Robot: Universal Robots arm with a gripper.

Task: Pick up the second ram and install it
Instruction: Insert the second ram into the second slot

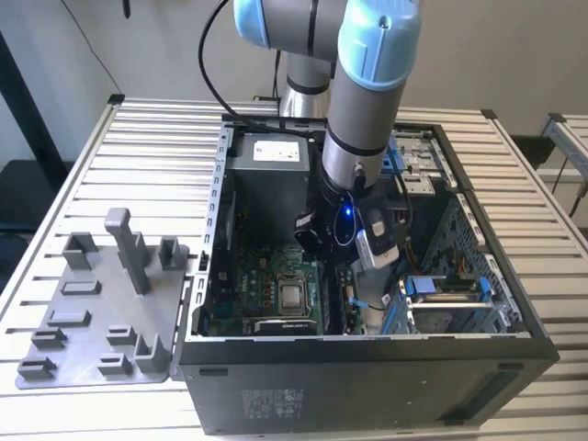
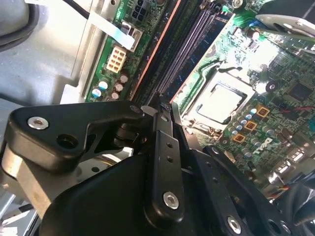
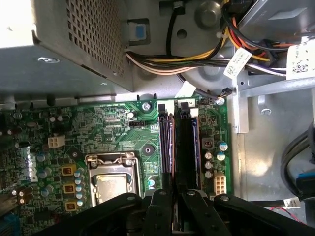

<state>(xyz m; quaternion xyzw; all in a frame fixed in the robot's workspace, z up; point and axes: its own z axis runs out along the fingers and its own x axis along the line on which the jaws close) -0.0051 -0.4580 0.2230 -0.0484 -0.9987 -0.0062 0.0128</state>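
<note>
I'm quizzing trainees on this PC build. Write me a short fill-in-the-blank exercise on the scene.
1. The gripper hangs over the ____ slots of the motherboard.
2. The grey tray lies outside the case, on the exterior view's ____.
3. The CPU socket lies ____ the slots.

Missing words: memory; left; beside

The ram (image 3: 168, 147) is a thin, long, narrow stick seen edge-on in the first wrist view, dark with a reddish-brown edge. It stands upright on its long edge among the memory slots of the green board. Its near end lies right under the tip of the gripper (image 3: 172, 194), and it runs straight away from there. Whether it is fully seated cannot be told.
</note>
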